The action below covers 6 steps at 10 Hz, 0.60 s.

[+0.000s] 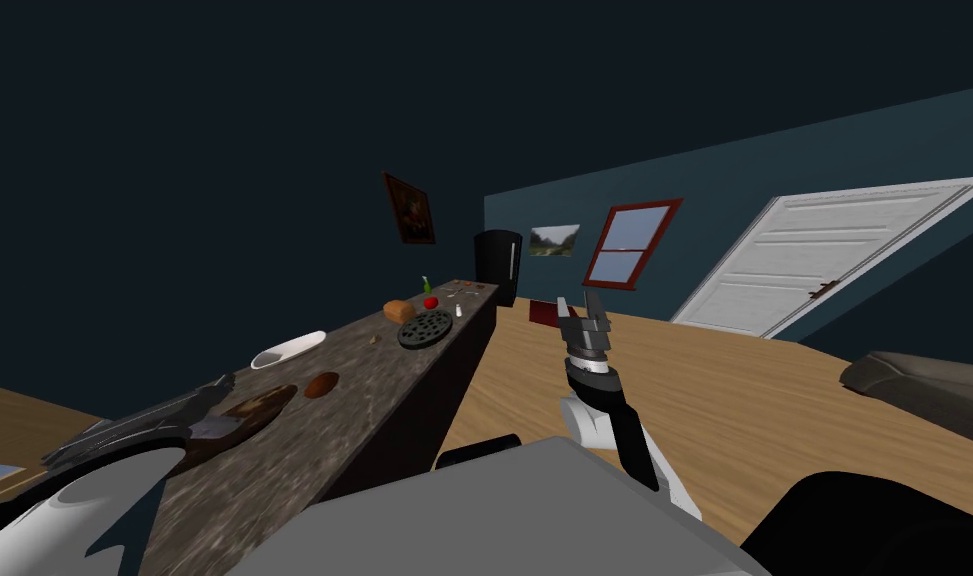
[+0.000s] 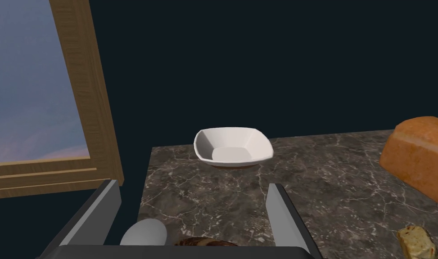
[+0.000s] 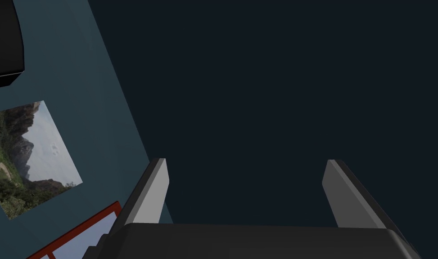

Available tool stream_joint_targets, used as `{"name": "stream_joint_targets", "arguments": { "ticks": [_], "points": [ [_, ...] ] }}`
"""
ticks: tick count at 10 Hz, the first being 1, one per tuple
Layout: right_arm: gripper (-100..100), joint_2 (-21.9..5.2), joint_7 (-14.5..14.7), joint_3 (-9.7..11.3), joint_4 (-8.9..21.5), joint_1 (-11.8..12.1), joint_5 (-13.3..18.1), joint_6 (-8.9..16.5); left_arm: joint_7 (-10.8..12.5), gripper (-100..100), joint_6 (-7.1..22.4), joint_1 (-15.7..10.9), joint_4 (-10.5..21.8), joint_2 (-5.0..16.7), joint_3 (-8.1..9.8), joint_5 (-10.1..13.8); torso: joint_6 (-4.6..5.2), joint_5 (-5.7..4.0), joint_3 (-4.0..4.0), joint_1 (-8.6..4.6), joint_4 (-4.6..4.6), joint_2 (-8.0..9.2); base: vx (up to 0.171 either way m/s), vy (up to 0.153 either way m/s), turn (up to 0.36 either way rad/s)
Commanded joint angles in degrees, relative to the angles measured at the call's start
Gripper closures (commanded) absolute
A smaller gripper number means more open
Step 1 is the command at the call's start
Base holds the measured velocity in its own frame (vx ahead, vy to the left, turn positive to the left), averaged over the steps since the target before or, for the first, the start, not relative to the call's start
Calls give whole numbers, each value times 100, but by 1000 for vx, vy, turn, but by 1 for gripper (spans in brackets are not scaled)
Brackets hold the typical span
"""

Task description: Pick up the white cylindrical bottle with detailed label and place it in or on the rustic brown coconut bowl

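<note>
Marble, dark with white veins, tops one long counter [image 1: 374, 375] running away along the wall. One small white cylindrical bottle [image 1: 459, 311] stands upright far down it, just beside one round black perforated trivet [image 1: 425, 329]; its label is too small to read. Nearer lie one rounded brown bowl [image 1: 321, 384], one shallow dark brown dish [image 1: 259, 405] and one smooth white squarish bowl [image 2: 233, 147]. One crusty bread loaf [image 1: 399, 311], one red apple [image 1: 431, 301] and one green bottle [image 1: 425, 284] sit near the trivet. Left gripper [image 2: 191, 184] hovers over the counter's near end, blades wide apart, gripping nothing. Right gripper [image 1: 578, 300] is raised over the wooden floor [image 1: 734, 390], also spread and empty.
</note>
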Motion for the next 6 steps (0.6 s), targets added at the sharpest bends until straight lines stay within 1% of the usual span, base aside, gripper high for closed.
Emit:
{"name": "stream_joint_targets", "arguments": {
  "ticks": [1, 6],
  "points": [
    [0, 0, 0, 0, 0, 0, 0, 0, 0, 0, 0, 0, 0, 0, 0, 0, 0, 0, 0, 0, 0, 0, 2, -5, -1],
    [0, 0, 0, 0, 0, 0, 0, 0, 0, 0, -3, 0, 0, -1, -2, 1, 0, 4, 3, 14, 1, 4, 0, 0, 0]
  ]
}}
